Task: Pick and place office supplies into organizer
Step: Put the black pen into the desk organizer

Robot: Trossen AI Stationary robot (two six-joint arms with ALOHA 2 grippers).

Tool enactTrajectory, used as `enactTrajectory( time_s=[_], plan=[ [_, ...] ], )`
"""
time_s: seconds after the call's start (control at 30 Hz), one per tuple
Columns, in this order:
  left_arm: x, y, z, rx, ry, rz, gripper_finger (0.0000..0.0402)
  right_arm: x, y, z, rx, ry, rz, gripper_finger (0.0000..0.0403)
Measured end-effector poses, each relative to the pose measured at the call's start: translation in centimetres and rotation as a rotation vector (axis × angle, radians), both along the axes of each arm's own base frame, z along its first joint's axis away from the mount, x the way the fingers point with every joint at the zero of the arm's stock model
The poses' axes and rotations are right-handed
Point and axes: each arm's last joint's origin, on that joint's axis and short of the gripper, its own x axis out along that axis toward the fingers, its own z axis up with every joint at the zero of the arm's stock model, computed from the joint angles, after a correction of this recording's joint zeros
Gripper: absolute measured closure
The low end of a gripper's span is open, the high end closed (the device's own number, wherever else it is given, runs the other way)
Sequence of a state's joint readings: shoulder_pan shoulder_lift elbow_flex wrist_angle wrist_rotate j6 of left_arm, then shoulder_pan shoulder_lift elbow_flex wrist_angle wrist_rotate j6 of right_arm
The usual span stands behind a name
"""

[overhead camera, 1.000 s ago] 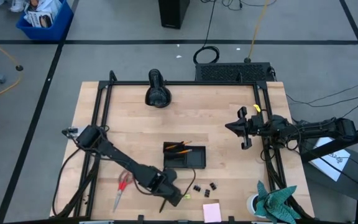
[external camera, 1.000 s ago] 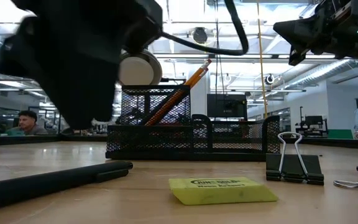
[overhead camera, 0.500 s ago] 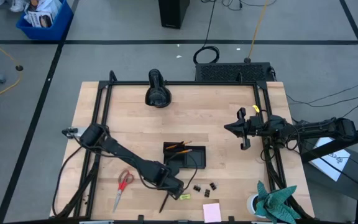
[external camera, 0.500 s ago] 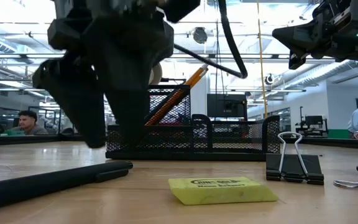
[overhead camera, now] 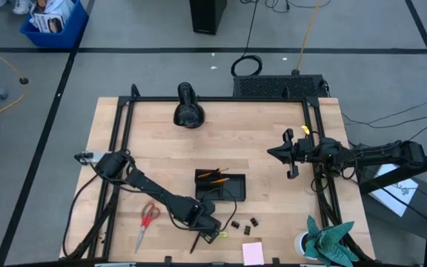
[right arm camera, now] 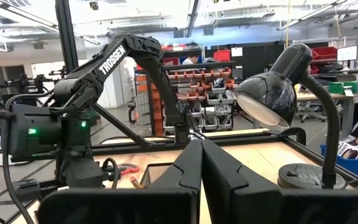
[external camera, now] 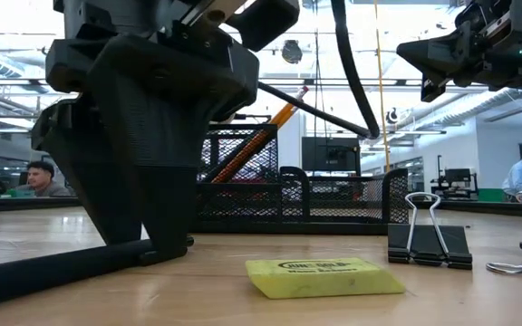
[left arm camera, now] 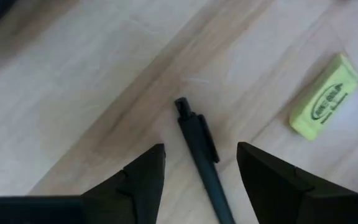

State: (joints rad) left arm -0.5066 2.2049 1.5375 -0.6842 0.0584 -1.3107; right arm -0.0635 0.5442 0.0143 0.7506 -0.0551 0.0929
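The left end effector (left arm camera: 201, 171) stands down on the pale wooden desk (overhead camera: 265, 133), its blunt dark fingers (left arm camera: 143, 177) spread wide either side of a slim black plastic pen (left arm camera: 201, 158), gripping nothing yet. That pen is round and smooth, so I reckon it could roll or skid out as the fingers close, or swing round if pinched off-centre. A waxy yellow rectangular eraser (left arm camera: 324, 96) lies near and might get nudged. The black wire-mesh organizer (overhead camera: 219, 187), orange pencils (external camera: 259, 138) leaning in it, sits just behind. The right end effector (overhead camera: 274, 152) waits pinched shut, well apart.
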Motion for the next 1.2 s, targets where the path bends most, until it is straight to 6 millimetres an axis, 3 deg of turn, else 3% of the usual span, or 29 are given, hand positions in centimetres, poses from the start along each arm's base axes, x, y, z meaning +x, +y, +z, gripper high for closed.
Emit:
enactTrajectory(
  time_s=[0.53, 0.83, 1.03, 1.2],
  plan=[
    [-1.3, -1.8, -0.9, 0.141, -0.037, -0.04, 0.0275, 0.0, 0.0, 0.0, 0.026, 0.001, 0.005, 0.0399],
    [-1.4, -1.8, -0.9, 0.161, -0.04, -0.017, 0.0384, 0.0, 0.0, -0.1, 0.033, 0.01, 0.007, 0.0399],
    [-1.0, -2.0, -0.6, 0.2, -0.122, -0.085, 0.0376, 0.1, 0.0, -0.3, 0.036, 0.031, 0.006, 0.0399],
    [-1.1, -1.8, 1.3, 0.377, -0.259, -0.126, 0.0388, 0.1, 0.0, -0.5, 0.056, 0.053, 0.009, 0.0399]
  ],
)
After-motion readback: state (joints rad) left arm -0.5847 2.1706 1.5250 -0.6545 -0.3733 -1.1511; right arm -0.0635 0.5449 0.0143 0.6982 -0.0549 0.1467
